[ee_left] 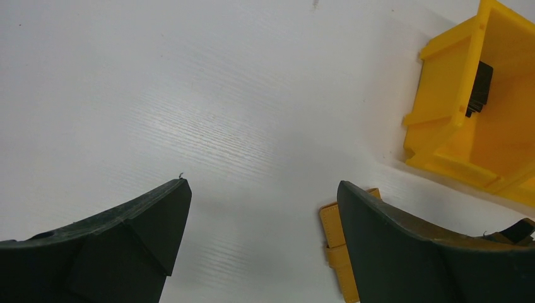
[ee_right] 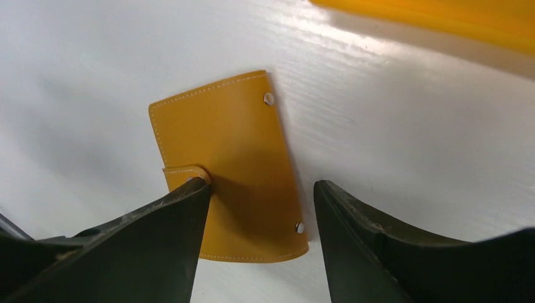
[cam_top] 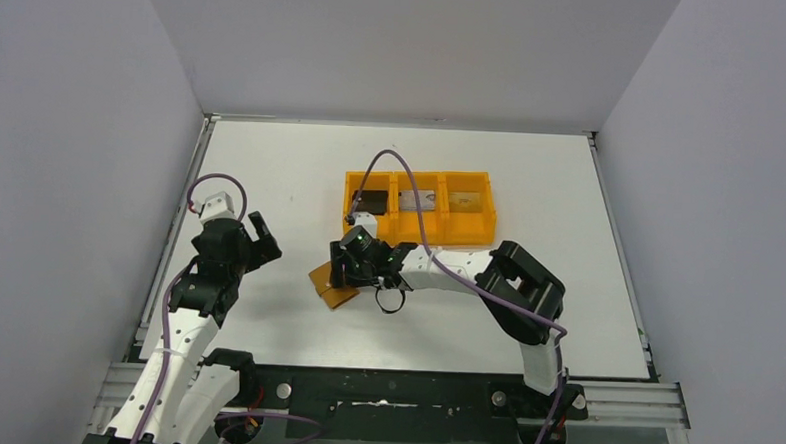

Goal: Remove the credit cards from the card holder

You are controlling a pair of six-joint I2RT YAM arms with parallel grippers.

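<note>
- White table carries everything, with grey walls on three sides
- Right arm reaches from its base at the near edge leftwards across the middle of the table, a purple cable looping over it
- Left arm stands near the left edge, well apart from the other things
- Orange tray with three compartments in a row lies just beyond the right arm's wrist
- Card holder lies flat on the table in front of the tray's left end, tan-brown, folded shut with its outer face up and a strap tab on one long edge
- Right gripper hangs low over the card holder with its jaws partly apart; one finger covers the strap tab and the other stands off the opposite edge, and it grips nothing
- Left gripper is spread wide over bare table and is empty; an edge of the card holder shows just beside one finger
- Dark card sits in the tray's left compartment, a silvery card in the middle one, a third card in the right one
- Two small metal studs mark the card holder's edge opposite the strap
</note>
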